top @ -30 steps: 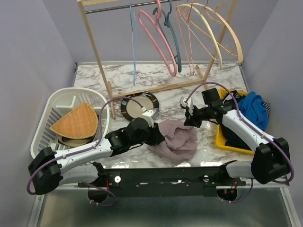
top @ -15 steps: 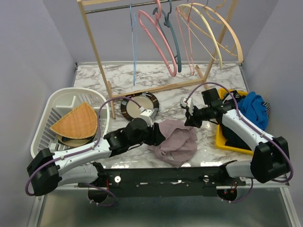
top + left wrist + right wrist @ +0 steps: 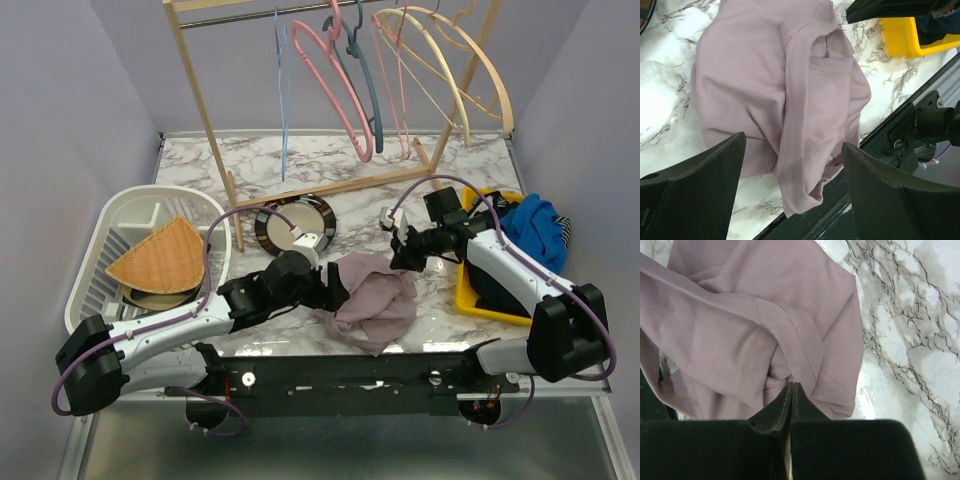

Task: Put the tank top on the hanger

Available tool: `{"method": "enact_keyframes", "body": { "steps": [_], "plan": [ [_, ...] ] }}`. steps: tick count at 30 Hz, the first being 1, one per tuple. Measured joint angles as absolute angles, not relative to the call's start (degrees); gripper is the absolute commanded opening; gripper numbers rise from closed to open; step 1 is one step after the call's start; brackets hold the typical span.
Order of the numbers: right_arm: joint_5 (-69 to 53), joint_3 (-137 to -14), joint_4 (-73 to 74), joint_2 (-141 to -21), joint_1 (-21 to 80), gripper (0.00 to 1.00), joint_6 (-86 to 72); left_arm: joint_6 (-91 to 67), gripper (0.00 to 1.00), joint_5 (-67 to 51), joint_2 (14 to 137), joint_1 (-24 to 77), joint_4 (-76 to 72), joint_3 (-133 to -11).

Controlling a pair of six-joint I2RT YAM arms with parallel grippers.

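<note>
Left claw (image 3: 794,142): now wide apart, has released tank top (image 3: 750,75) beneath it.
Right claw (image 3: 791,386): together, just above tank top.
Hanger (image 3: 283,100): far ahead, untouched; a new grasp is probably needed.

The tank top (image 3: 372,300) is dusty mauve, finely ribbed. The table (image 3: 330,160) is white with grey veins (a marble pattern). The thin hanger (image 3: 283,110) is light blue and the thick hanger (image 3: 366,152) pink. The bin (image 3: 468,300) is yellow, and the cloth (image 3: 535,232) in it bright blue.

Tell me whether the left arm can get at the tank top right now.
Probably yes: the left gripper hangs open over the tank top, one finger on either side of its bunched fabric, with nothing in between.
</note>
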State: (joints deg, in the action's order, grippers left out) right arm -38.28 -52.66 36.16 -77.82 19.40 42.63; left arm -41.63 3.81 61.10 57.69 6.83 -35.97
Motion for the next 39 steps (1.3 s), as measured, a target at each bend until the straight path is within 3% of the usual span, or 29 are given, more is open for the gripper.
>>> {"method": "enact_keyframes", "body": {
  "steps": [4,7,14,21,25,31,39],
  "plan": [
    [-38.06,-52.69,36.32,-79.31,19.38,0.46,43.16,-41.63,0.9,4.25,60.4,57.69,7.97,-35.88],
    [-37.93,-52.69,36.62,-80.42,19.38,0.53,43.13,-41.63,0.9,4.36,59.88,57.69,9.1,-35.83],
    [-39.2,-53.17,37.23,-81.25,19.38,0.62,43.33,-41.67,0.91,3.92,56.66,57.69,9.63,-33.58],
    [-40.49,-54.33,37.28,-85.69,19.57,0.63,43.31,-41.67,0.91,0.91,53.34,57.69,9.56,-31.59],
    [-40.21,-54.43,37.15,-87.05,20.36,0.56,42.96,-41.67,0.91,-0.58,53.08,57.69,9.56,-31.33],
    [-37.47,-55.24,35.81,-89.78,23.7,0.12,41.89,-41.67,0.91,-1.08,53.52,57.89,10.5,-31.44],
    [-35.48,-55.35,35.66,-87.48,24.64,0.01,40.1,-42.33,0.91,4.64,57.04,62.06,19.59,-36.73]
  ]
}}
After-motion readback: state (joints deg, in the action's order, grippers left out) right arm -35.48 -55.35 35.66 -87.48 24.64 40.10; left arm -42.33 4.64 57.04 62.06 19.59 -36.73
